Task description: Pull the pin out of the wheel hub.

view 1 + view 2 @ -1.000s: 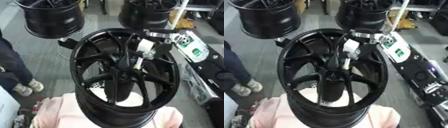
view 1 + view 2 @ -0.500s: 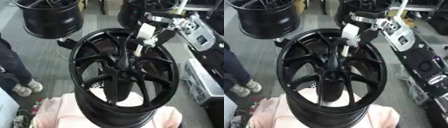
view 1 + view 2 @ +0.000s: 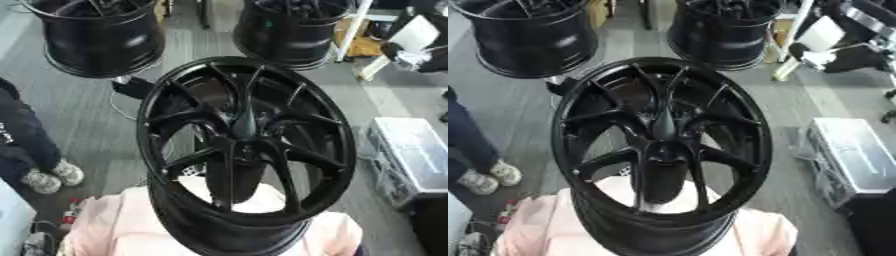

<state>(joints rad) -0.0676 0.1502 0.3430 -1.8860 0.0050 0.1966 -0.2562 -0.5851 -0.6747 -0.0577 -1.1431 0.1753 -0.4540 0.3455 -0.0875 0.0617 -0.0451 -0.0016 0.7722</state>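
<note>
Both eyes look steeply down from the head, close over the black wheel hub (image 3: 245, 150). The two views share nearly everything; the right eye sits slightly rightward.

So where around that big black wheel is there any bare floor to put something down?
Bare grey floor lies left of the wheel hub, toward the person's shoes, and between it and the clear box on the right. Behind it, two more wheels crowd in.

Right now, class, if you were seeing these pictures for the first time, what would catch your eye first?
A large glossy black wheel rim fills the centre, its spokes meeting at the wheel hub. Two more black rims stand behind it, one at the upper left and one at the upper middle. The robot's right hand shows at the upper right.
</note>
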